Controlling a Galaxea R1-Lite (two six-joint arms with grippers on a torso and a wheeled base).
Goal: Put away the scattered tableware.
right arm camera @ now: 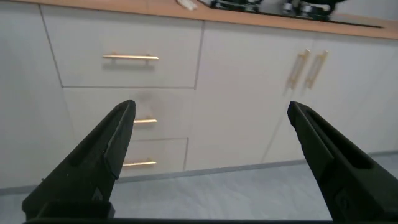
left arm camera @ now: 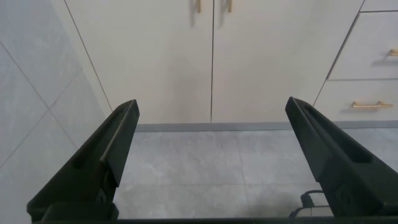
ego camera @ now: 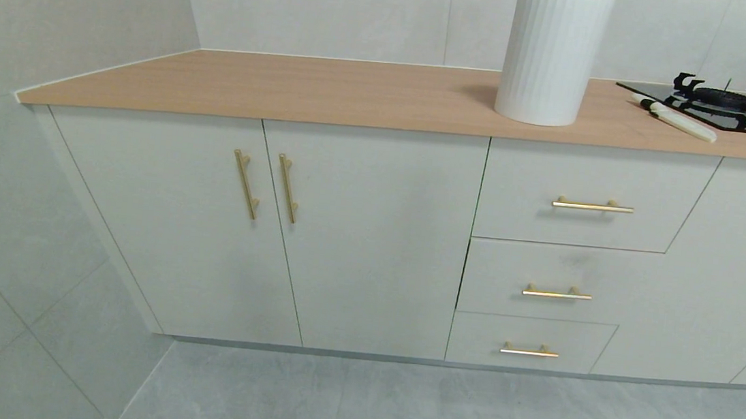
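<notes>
The left tool (left arm camera: 210, 106) and right tool (right arm camera: 210, 107) are held spread, empty; possibly a knife (ego camera: 674, 119) is laid near the table's (ego camera: 289, 85) front edge.

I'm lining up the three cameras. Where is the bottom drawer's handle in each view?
Head view: the bottom drawer handle, lowest of three, right of centre.
Left wrist view: it sits just above the floor.
Right wrist view: it is the lowest of three handles.
Shared landmark: the middle drawer handle directly above it.
</notes>
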